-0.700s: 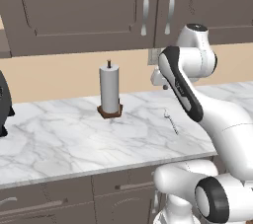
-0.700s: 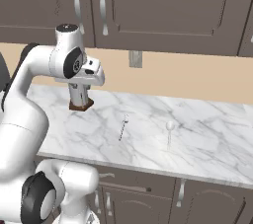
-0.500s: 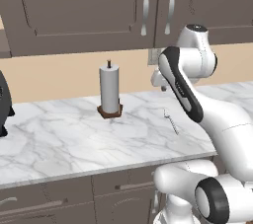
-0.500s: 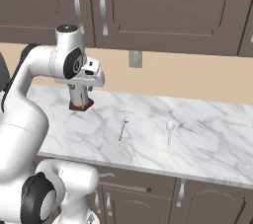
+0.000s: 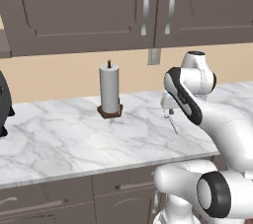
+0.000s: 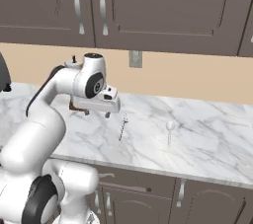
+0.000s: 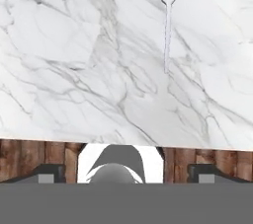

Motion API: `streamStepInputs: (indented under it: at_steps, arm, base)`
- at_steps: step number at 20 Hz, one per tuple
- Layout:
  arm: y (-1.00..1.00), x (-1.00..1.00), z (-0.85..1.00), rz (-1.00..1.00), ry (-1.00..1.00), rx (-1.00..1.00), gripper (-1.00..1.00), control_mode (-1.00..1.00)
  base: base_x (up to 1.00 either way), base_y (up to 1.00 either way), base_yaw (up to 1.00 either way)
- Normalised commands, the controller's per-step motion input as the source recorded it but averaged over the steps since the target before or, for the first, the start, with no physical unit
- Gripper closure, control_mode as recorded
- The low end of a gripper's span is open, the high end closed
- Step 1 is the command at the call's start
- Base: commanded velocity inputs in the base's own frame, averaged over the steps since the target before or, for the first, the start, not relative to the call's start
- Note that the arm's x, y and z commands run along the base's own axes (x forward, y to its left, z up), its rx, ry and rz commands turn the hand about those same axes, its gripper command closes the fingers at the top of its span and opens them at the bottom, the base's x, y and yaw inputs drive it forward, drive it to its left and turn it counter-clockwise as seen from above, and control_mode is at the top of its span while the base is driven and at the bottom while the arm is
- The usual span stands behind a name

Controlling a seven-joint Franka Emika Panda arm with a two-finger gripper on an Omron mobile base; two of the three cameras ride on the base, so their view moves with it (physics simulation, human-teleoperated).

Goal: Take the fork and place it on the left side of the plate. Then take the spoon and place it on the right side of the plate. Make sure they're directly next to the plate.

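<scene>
Fork: we see the fork (image 6: pixel 123 127) lying untouched at mid-frame of the right base view, on the marble counter (image 6: pixel 207 144).
Spoon: the spoon (image 6: pixel 169 132) lies right of it, also unmoved.
Tool: our tool (image 6: pixel 97 113) hangs spread and empty, left of the fork.
Progress: 0 of 2 placements done, we judge.

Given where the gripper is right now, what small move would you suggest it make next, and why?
Probably ease the open gripper forward and down toward the fork. The fork lies flat and untouched on the marble counter, ahead of the fingertips in the hand view and a little to one side, and in the right base view the gripper hangs above the counter short of the fork.
</scene>
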Motion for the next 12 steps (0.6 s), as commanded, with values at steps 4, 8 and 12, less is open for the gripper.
streamStepInputs:
  at_steps: [4, 8, 12]
  arm:
    - [-0.33, 0.55, -0.88, -0.01, 0.18, 0.00, -1.00, -1.00]
    - [-0.13, 0.57, -0.77, 0.00, 0.04, 0.00, -1.00, -1.00]
    - [-0.15, 0.40, -0.50, 0.00, -0.02, 0.00, -1.00, -1.00]
  base:
    - [0.00, 0.00, 0.00]
    - [0.00, 0.00, 0.00]
    - [0.00, 0.00, 0.00]
